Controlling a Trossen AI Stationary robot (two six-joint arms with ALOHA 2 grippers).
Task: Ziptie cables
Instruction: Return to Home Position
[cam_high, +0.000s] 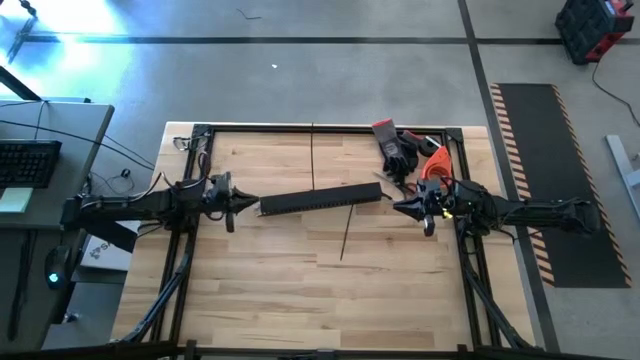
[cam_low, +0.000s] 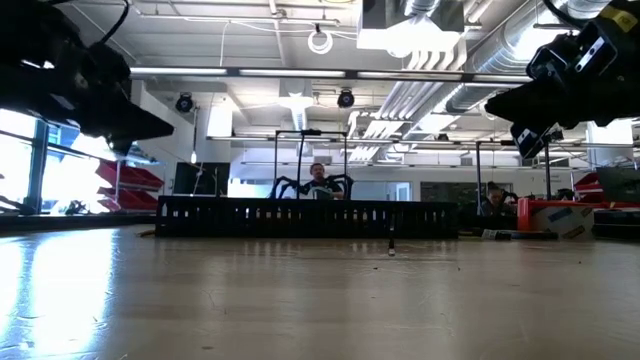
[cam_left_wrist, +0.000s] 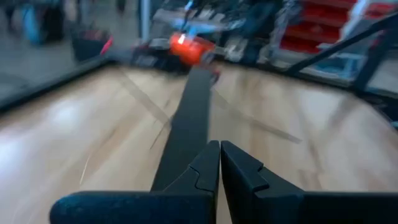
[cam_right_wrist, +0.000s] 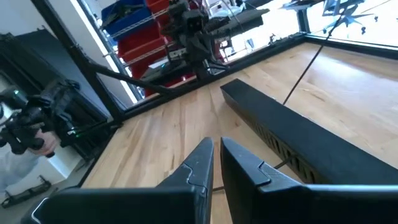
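Observation:
Two thin dark cables lie on the wooden table. One cable (cam_high: 312, 160) runs from the far edge to the flat black perforated bar (cam_high: 320, 200). The other cable (cam_high: 346, 235) runs from the bar toward the near side; the right wrist view shows a cable (cam_right_wrist: 308, 65) meeting the bar (cam_right_wrist: 292, 134). My left gripper (cam_high: 250, 203) is shut and hovers just off the bar's left end (cam_left_wrist: 189, 118). My right gripper (cam_high: 398, 207) is shut and hovers off the bar's right end. In the low view both arms hang above the table.
Black gloves (cam_high: 395, 148) and an orange tool (cam_high: 435, 162) lie at the table's far right corner. A black metal frame (cam_high: 200, 130) borders the table. A desk with a keyboard (cam_high: 25, 160) stands to the left. A person (cam_low: 318, 178) sits in the room beyond the table.

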